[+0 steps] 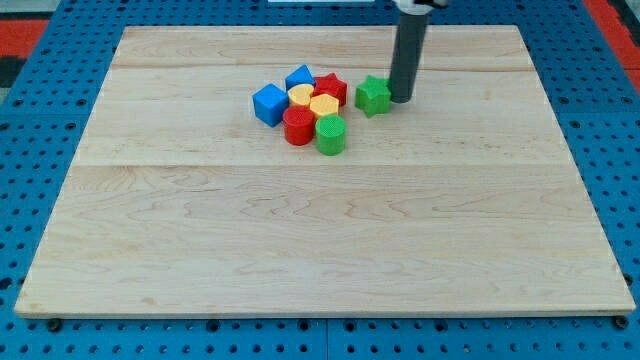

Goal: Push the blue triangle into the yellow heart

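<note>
The blue triangle (299, 77) lies at the top of a tight cluster of blocks, left of the board's centre top. Two yellow blocks sit just below it, one (301, 96) touching the triangle and one (323, 106) to its right. I cannot tell which of them is the heart. My tip (401, 99) rests on the board right of the cluster, just beside the right side of a green star (373, 95). The tip is well to the right of the blue triangle.
A blue cube (269, 104) is at the cluster's left. A red star (331, 88) is right of the triangle. A red cylinder (298, 127) and a green cylinder (331, 135) are at the cluster's bottom. All lie on the wooden board (320, 240).
</note>
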`<state>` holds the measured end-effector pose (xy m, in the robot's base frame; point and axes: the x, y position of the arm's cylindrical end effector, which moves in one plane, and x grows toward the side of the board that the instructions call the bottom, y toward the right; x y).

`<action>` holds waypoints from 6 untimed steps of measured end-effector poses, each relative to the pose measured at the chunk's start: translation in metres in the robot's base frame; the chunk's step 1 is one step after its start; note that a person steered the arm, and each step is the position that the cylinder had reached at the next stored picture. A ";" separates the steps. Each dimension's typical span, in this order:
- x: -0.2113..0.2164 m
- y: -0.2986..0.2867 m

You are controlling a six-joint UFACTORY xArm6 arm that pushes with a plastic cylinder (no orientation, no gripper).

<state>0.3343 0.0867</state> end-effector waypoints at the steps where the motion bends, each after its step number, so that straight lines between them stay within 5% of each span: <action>1: 0.000 -0.013; 3: -0.004 -0.005; 6: -0.098 -0.062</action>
<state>0.2365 0.0248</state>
